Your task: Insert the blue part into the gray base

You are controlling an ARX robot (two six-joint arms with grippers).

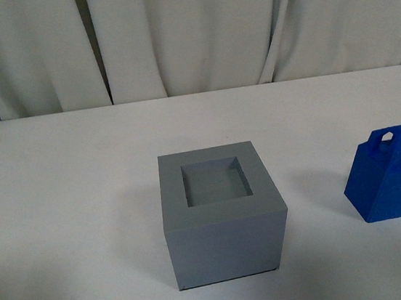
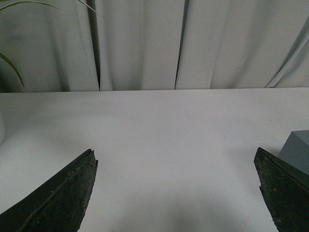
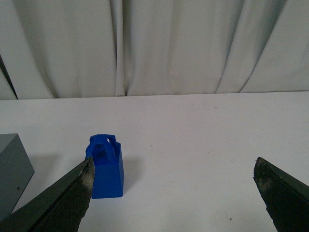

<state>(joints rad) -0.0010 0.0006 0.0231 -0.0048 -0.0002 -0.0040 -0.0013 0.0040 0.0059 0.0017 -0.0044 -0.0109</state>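
Note:
The gray base point(image 1: 221, 213) stands near the middle of the white table, its square recess facing up and holding nothing. The blue part point(image 1: 389, 174) stands upright to its right, apart from it, handle loop on top. Neither arm shows in the front view. In the right wrist view the blue part point(image 3: 106, 166) sits just beyond one fingertip, and my right gripper point(image 3: 173, 169) is open over bare table. A corner of the gray base point(image 3: 12, 174) shows there too. My left gripper point(image 2: 175, 159) is open and holds nothing; a corner of the gray base point(image 2: 297, 152) shows behind one finger.
White curtains point(image 1: 186, 34) hang along the table's far edge. A green plant leaf point(image 2: 12, 67) shows at the edge of the left wrist view. The white table point(image 1: 62, 211) stretches wide to the left of the base.

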